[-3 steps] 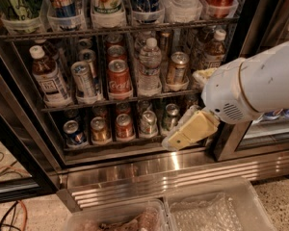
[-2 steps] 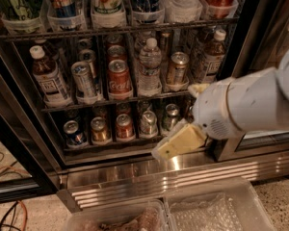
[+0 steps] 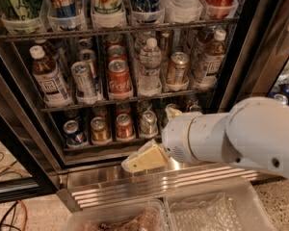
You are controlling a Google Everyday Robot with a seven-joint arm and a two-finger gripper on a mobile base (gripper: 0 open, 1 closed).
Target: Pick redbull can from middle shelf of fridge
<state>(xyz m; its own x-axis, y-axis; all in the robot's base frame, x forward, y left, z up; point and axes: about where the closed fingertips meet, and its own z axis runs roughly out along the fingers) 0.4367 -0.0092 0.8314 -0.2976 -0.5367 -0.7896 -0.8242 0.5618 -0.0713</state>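
The redbull can (image 3: 85, 80), slim and silver with blue panels, stands upright on the middle shelf (image 3: 135, 98) of the fridge (image 3: 159, 186), left of a red Coca-Cola can (image 3: 119, 78). My gripper (image 3: 143, 159), cream-coloured at the end of the white arm (image 3: 231, 136), hangs low in front of the fridge's steel base strip. It is below the bottom rack and well below and right of the redbull can, and it holds nothing that I can see.
On the middle shelf there are also a tea bottle (image 3: 47, 76), a water bottle (image 3: 150, 66), a gold-tan can (image 3: 177, 69) and another tea bottle (image 3: 209, 59). Short cans (image 3: 100, 129) fill the bottom rack. Clear plastic bins (image 3: 216, 211) sit at the view's lower edge.
The arm has swung left and down. The gripper has moved from the right of the bottom rack to a spot in front of the steel base strip.
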